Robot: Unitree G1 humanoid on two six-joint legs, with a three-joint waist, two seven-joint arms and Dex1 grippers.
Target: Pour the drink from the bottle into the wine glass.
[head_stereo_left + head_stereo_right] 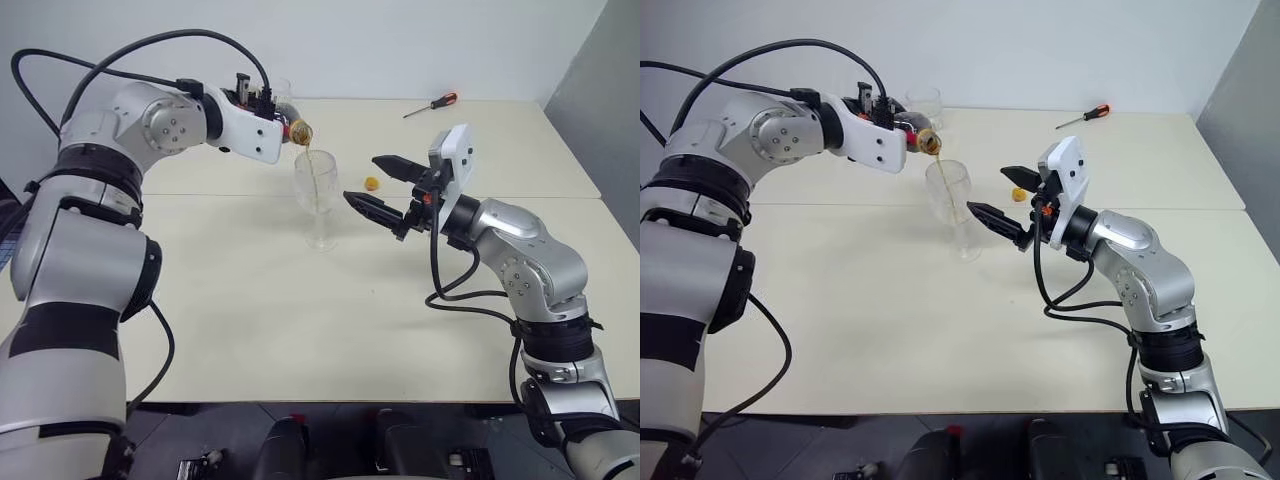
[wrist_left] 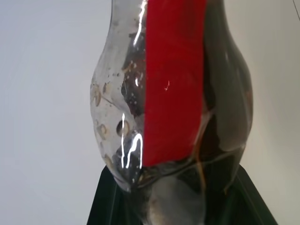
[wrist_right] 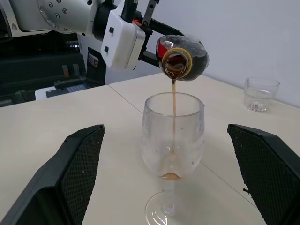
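Nearest the head camera, the right gripper (image 1: 385, 188) hung just beside the wine glass (image 1: 318, 200), its two black fingers spread wide and empty, touching nothing. Beyond it the left gripper (image 1: 262, 103) was clamped on the bottle (image 1: 292, 125), tipped so its mouth sat over the glass rim, and a thin stream of the drink (image 1: 310, 172) fell into the bowl; the yellow cap (image 1: 372, 183) lay on the table (image 1: 300, 330), with a screwdriver (image 1: 432, 104) well apart at the far edge. Close against the left wrist camera, the bottle (image 2: 178, 98) with its red label sat pinched between that gripper's fingers. From the right wrist camera, the open fingers (image 3: 70, 173) flanked the wine glass (image 3: 172, 140) without contact, only a small dark pool lay at the bottom of the bowl, and a tumbler (image 3: 260, 93) stood far off. Pouring looked barely begun; next it likely called for holding the tilt steady, mouth centred over the rim.
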